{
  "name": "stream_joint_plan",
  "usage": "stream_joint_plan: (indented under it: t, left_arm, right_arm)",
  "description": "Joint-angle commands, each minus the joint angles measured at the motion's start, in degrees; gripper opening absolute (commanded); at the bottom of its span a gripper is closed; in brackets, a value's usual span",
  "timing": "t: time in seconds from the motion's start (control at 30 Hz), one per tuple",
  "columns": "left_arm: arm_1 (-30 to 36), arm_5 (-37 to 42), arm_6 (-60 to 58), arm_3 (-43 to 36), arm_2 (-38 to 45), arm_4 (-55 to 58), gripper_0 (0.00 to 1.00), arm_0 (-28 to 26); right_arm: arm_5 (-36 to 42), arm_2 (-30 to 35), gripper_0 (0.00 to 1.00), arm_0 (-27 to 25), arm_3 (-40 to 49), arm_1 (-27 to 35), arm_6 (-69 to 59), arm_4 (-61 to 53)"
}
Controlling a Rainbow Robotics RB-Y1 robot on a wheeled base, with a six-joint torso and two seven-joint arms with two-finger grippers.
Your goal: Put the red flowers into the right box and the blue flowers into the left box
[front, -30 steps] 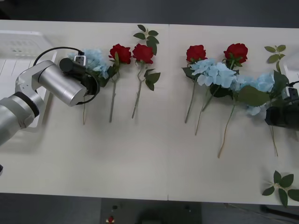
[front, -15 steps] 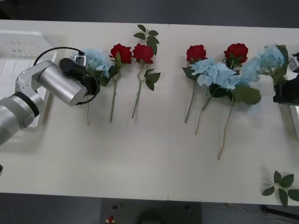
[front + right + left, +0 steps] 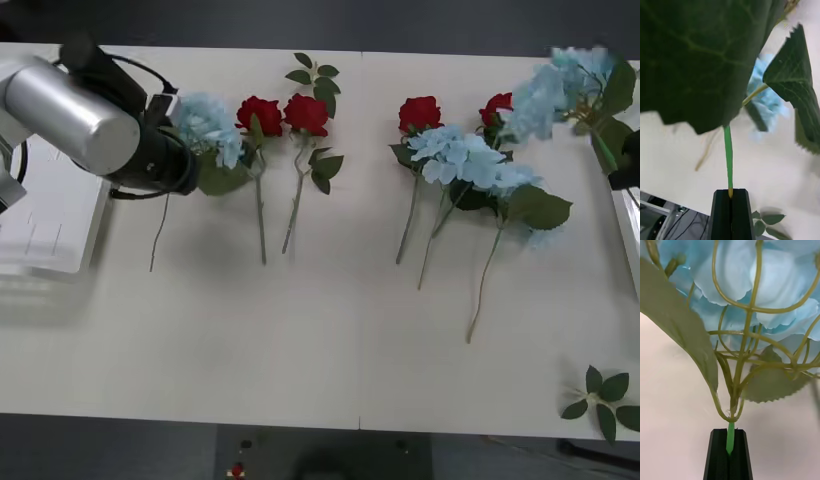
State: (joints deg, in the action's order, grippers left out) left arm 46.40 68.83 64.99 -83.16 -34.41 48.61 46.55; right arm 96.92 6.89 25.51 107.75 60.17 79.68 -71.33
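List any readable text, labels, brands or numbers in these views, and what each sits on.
None: no readable text, label, brand or number on the table, flowers, white tray or arms. Both grippers, left and right, are plain black, each shut on a blue flower stem.

Soft, even overhead light is falling on the white table (image 3: 300,340), casting faint shadows; the blue flowers (image 3: 560,85) are showing motion blur.

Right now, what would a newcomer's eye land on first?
Both arms hold a blue flower at once: the left claw pinches one stem by the left box, and the right claw lifts another at the table's far right. Between them lie four red flowers and more blue ones.
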Motion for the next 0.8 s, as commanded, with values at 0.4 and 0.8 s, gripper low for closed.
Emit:
stream_joint_plan:
  t: [0.4, 0.8]
  left_arm:
    - [-0.4, 21.6, 21.2, -15.5, 34.6, 7.9, 0.0, -8.1]
    - [-0.2, 39.9, 32.6, -11.1, 49.3, 2.3, 0.0, -3.8]
  right_arm:
    - [-15.9, 3.1, 0.0, 0.8, 19.8, 3.6, 17.8, -14.6]
    - [-39.1, -11.4, 0.0, 0.9, 14.3, -1.5, 29.7, -14.0]
